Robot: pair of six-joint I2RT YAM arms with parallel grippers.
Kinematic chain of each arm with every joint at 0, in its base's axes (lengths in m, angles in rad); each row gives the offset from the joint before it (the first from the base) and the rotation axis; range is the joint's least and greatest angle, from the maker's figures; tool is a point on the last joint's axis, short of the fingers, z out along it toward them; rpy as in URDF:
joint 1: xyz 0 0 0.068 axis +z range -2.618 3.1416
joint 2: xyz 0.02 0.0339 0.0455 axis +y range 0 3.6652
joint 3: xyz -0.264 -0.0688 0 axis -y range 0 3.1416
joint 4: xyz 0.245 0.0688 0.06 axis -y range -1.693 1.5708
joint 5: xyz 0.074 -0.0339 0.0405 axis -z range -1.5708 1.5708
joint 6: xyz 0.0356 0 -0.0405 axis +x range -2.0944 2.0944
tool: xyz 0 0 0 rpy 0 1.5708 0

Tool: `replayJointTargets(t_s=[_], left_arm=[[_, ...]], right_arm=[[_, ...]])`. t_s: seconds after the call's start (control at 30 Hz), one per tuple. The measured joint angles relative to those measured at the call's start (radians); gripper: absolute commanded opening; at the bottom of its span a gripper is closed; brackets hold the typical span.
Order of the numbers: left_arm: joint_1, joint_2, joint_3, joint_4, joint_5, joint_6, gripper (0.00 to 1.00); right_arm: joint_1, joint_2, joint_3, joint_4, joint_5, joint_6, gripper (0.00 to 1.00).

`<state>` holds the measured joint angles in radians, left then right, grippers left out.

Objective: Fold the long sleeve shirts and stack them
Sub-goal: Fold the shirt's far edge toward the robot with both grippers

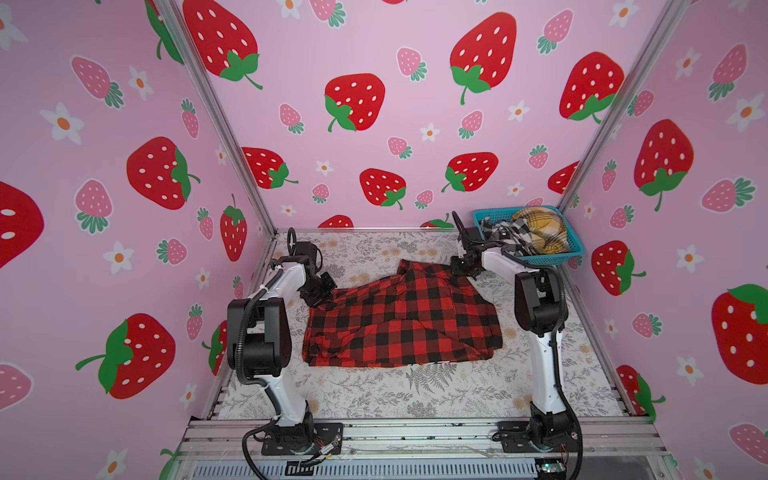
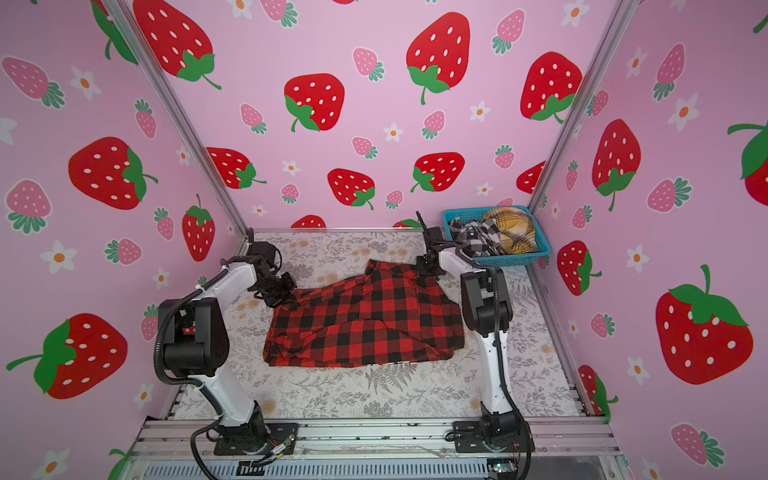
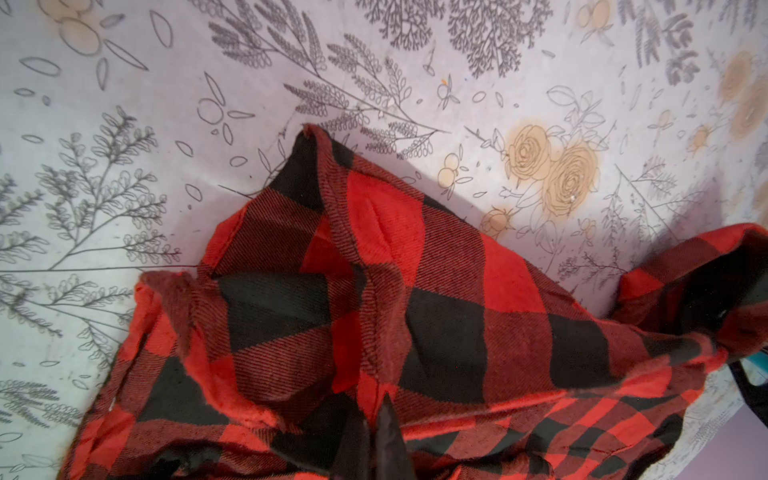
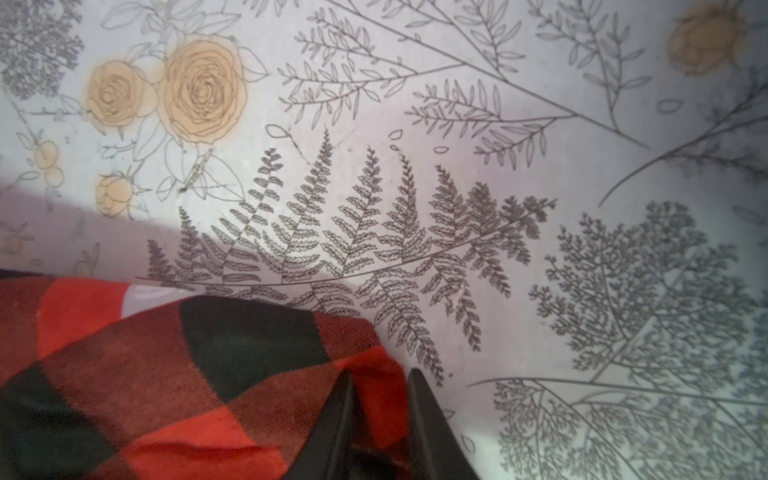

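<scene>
**Red shirt (image 1: 403,324) sprawls mid-table (image 1: 374,399), pinched at its far left corner.**
We judge the thin grip the weak spot: a fast or uneven lift could pull the soft cloth free, or drag the bunched near hem askew. The left end effector (image 3: 374,432) is pressed together on a tented fold. The right end effector (image 4: 380,415) stands narrow, a red edge lying between its closing fingers (image 4: 419,411). Beyond, in the far-right basket (image 1: 552,258), the checked shirt (image 1: 503,235) and yellow shirt (image 1: 540,232) lie heaped.
</scene>
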<state>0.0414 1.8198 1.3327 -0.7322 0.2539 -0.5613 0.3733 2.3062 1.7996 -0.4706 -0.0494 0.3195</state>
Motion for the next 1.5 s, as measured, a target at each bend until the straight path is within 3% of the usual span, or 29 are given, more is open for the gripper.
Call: replayJointTargets(t_s=[0.2,0.47,0.8,1.1,1.3,1.5], left_arm=[[0.0,0.022,0.0,0.009,-0.003,0.002,0.0],[0.029,0.09,0.079,0.039,-0.007,-0.05,0.0],[0.043,-0.004,0.154,0.14,0.049,-0.126,0.0],[0.13,-0.173,-0.084,0.193,0.042,-0.168,0.0],[0.179,-0.192,-0.223,0.198,0.037,-0.16,0.0],[0.171,-0.187,-0.349,0.234,0.046,-0.15,0.0]], right_arm=[[0.0,0.001,0.014,-0.027,0.004,-0.008,0.0],[0.004,-0.026,-0.005,-0.046,-0.014,-0.005,0.0],[0.005,-0.394,-0.239,0.038,-0.077,0.035,0.0],[0.005,-0.643,-0.59,0.137,-0.101,0.111,0.0],[0.018,-0.836,-0.849,0.195,-0.113,0.168,0.0],[0.017,-0.804,-0.979,0.248,-0.119,0.192,0.0]])
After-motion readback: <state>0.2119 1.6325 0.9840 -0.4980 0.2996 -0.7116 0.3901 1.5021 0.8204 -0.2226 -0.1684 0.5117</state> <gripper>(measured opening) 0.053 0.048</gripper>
